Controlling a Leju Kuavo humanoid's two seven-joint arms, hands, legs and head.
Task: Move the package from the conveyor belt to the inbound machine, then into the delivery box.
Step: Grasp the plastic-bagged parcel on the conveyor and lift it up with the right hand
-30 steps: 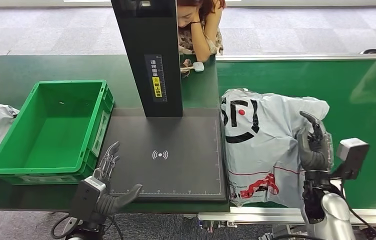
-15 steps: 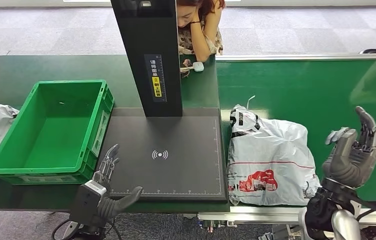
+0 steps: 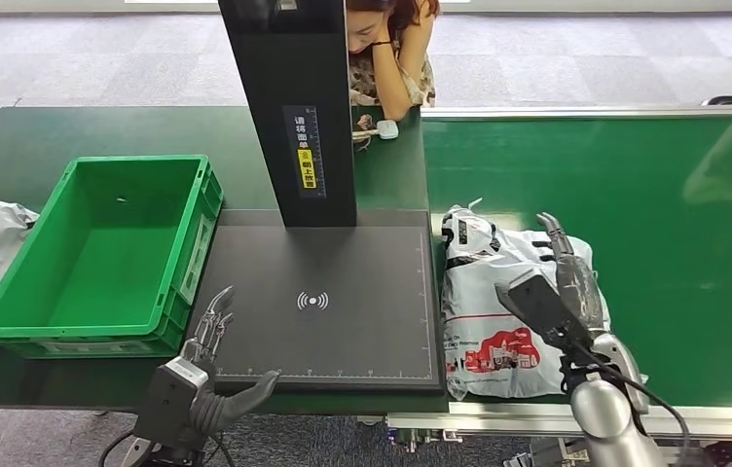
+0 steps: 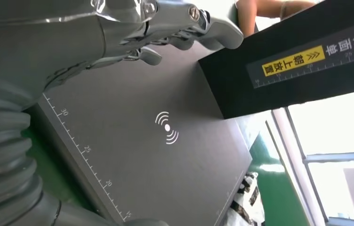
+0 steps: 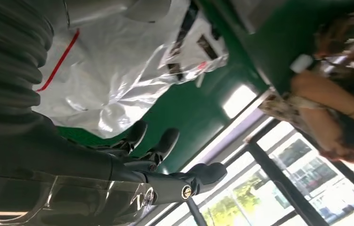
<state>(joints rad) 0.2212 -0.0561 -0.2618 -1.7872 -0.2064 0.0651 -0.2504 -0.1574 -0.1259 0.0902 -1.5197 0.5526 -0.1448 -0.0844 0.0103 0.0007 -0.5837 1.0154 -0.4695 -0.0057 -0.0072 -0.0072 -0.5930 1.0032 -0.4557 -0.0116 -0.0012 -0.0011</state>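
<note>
One package lies on the green belt, just beside the one black scanner pad, with one green crate on the pad's far side. The right hand reaches over the package, fingers spread, gripping nothing; the left hand hangs empty, fingers apart, at the pad's near edge. A person leans at the dark green table; grey floor lies beyond.

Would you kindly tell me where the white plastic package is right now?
In the head view, the white plastic package lies on the green conveyor belt, right of the black scanner platform, with the right hand over it.
</note>
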